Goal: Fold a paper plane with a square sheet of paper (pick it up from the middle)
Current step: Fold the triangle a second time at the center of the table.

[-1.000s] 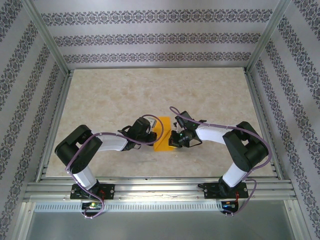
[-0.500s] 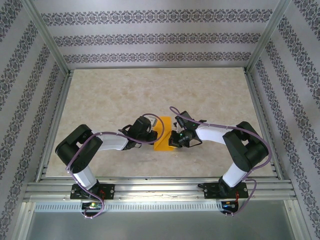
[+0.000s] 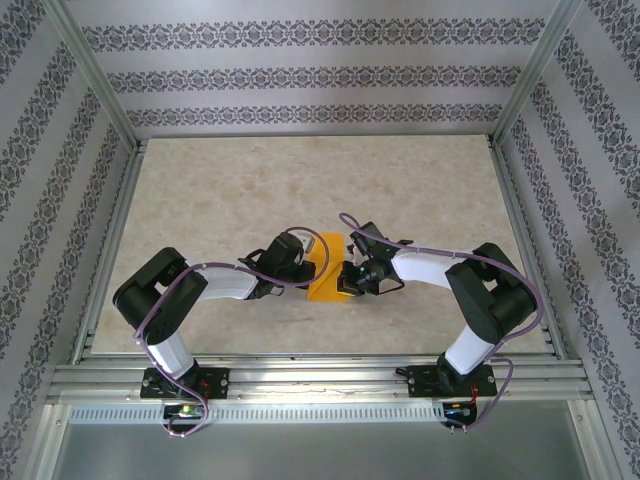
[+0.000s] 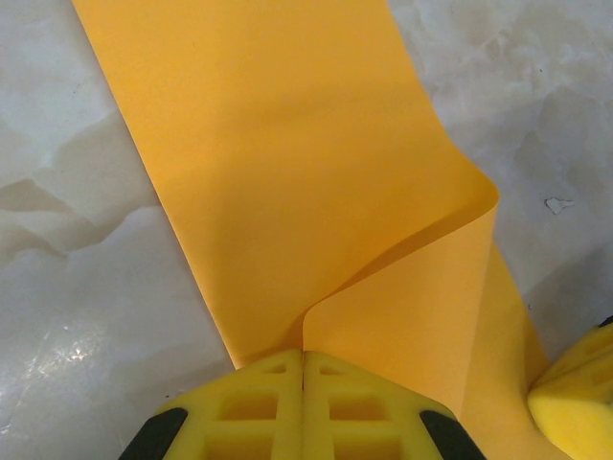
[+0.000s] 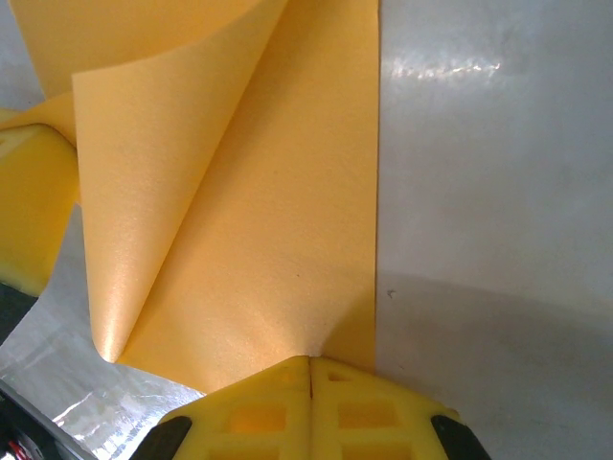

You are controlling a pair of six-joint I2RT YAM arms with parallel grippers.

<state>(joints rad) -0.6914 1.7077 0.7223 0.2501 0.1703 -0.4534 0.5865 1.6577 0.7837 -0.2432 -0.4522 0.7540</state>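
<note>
— Where's the square sheet of paper (image 3: 328, 265)?
— On the marbled tabletop (image 3: 250, 190), between the arms. From above, both wrists cover its side edges.
— And the grippers?
— The left gripper (image 4: 304, 362) is clenched on a curled-up edge. The right gripper (image 5: 309, 366) pinches the opposite edge, with one flap lifted. The paper between the pads is hidden, and the sheet's far end runs out of both wrist views.
</note>
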